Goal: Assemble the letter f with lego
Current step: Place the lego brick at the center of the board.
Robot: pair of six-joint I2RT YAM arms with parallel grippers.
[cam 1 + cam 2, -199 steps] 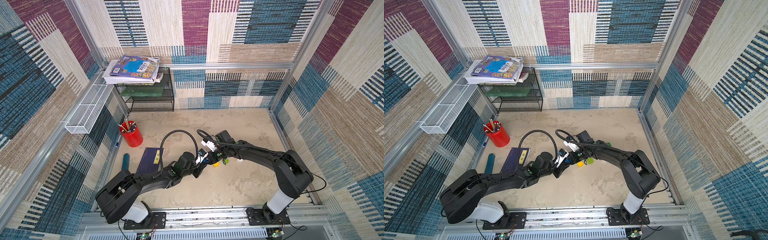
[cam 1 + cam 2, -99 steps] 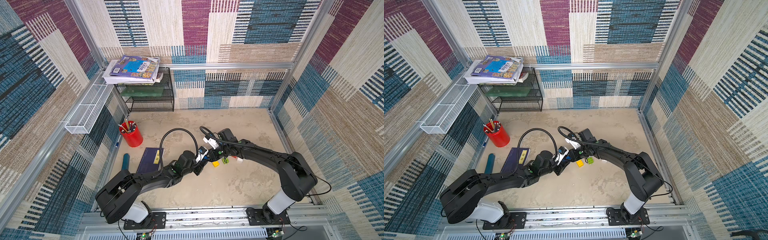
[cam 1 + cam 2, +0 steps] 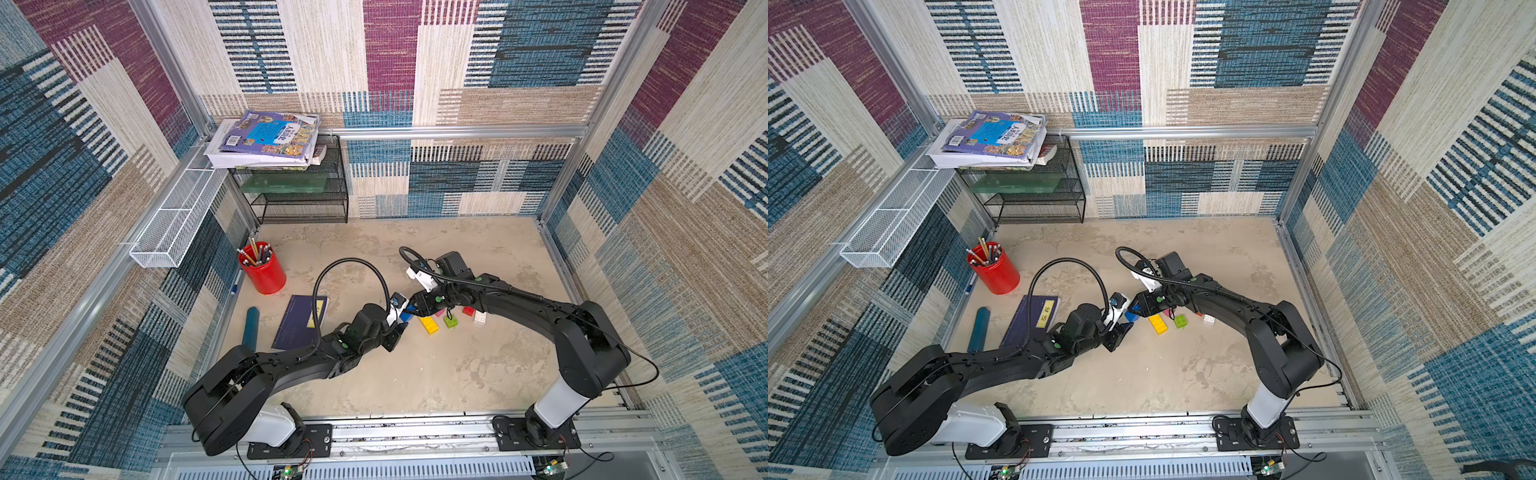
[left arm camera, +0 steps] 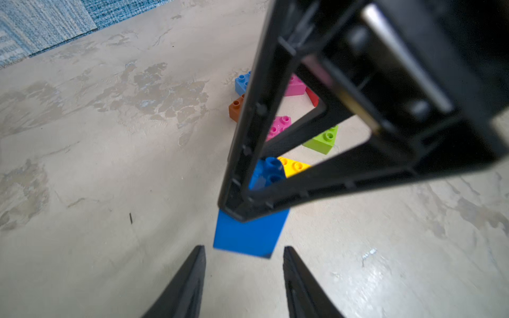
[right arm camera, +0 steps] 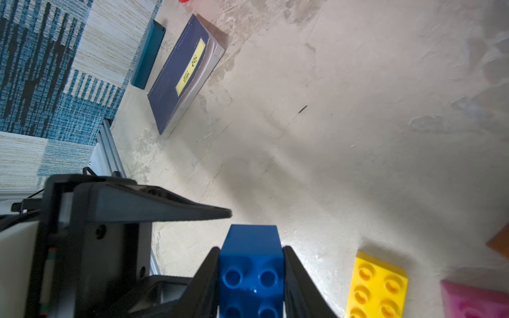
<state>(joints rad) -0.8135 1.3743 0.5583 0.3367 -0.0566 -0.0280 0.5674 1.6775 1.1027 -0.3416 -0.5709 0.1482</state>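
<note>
The right gripper (image 4: 236, 212) is covering much of the small dark blue studded plastic brick (image 4: 248, 236); the right wrist view's edge is cutting off the yellow oblong studded brick (image 5: 377, 286).

9 lego pcs (image 3: 428, 325), 1 navy bk (image 3: 300, 322), 1 red pencil cup (image 3: 262, 274), 1 teal case (image 3: 250, 328).

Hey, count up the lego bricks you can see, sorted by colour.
blue brick: 1
light blue brick: 1
brown brick: 1
pink bricks and: 2
red brick: 1
green brick: 1
yellow brick: 1
white brick: 1
Total in view: 9
</note>
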